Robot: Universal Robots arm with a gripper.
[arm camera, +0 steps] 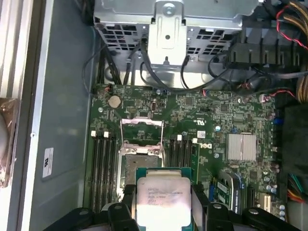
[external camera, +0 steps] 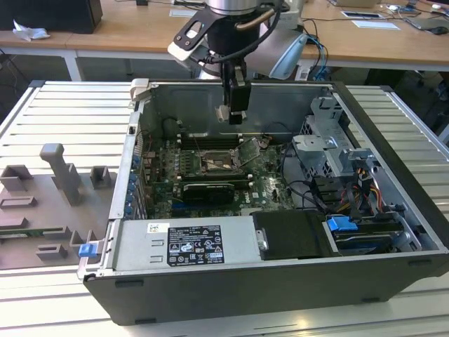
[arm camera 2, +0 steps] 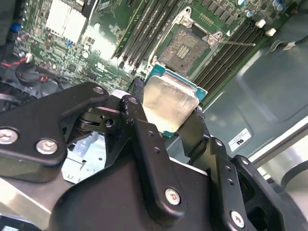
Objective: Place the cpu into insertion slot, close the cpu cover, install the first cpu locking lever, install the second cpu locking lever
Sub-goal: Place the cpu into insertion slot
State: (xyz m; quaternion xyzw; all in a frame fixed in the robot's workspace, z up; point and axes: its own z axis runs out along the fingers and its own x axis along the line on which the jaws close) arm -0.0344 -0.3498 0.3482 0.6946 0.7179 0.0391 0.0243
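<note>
The gripper clamps the cpu by 2 opposite edges, probably to keep it flat, metal face up, with the underside free for the socket. Beyond it the insertion slot lies bare on the green board, and the cpu cover is folded open past it. In the exterior view the arm hangs vertically inside the computer case, with the chip above the board and not yet in the slot.

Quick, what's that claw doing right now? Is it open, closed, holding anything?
Claw: closed on the cpu, gripped by its edges, not yet in the insertion slot.
</note>
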